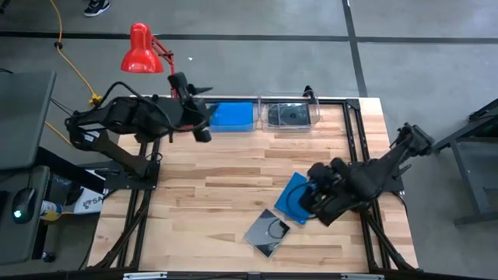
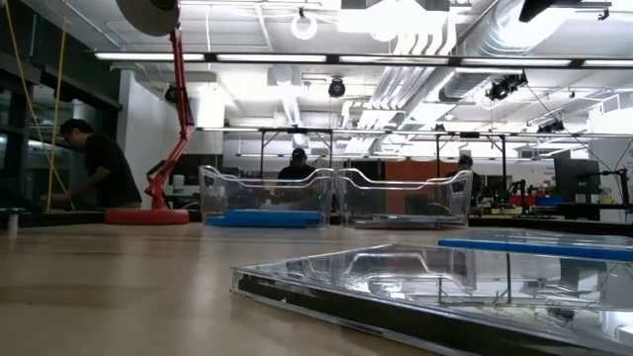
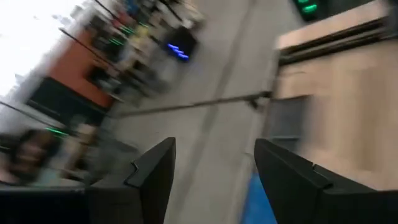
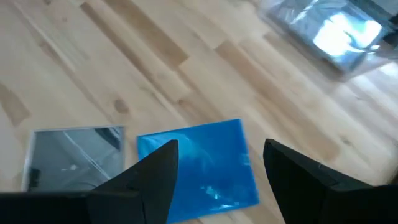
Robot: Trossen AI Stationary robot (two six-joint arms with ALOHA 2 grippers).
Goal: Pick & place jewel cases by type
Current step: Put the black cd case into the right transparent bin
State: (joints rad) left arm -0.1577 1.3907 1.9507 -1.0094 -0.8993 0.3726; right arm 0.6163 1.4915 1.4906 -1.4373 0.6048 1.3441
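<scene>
here, the left pincer (image 1: 204, 117) hangs at the far side of the table (image 1: 202, 202), just beside the left clear bin (image 1: 231, 117), its fingers (image 3: 152, 180) part open with nothing between them. that bin holds blue jewel cases (image 1: 232, 117), and the right clear bin (image 1: 289, 115), touching it, holds a smoky grey case (image 1: 288, 116).

the right pincer (image 1: 309, 201) sits high over the near right part of the table, above a loose blue jewel case (image 4: 199, 165) that lies flat on the wood; its fingers (image 4: 155, 177) are part open and hold nothing. a smoky clear jewel case (image 4: 74, 155) lies flat just beside the blue one, nearer the table's front edge, the two nearly touching at a corner.

a red desk lamp (image 1: 142, 50) stands on the table's far left corner. in the low view, people show in the room beyond the bins.
</scene>
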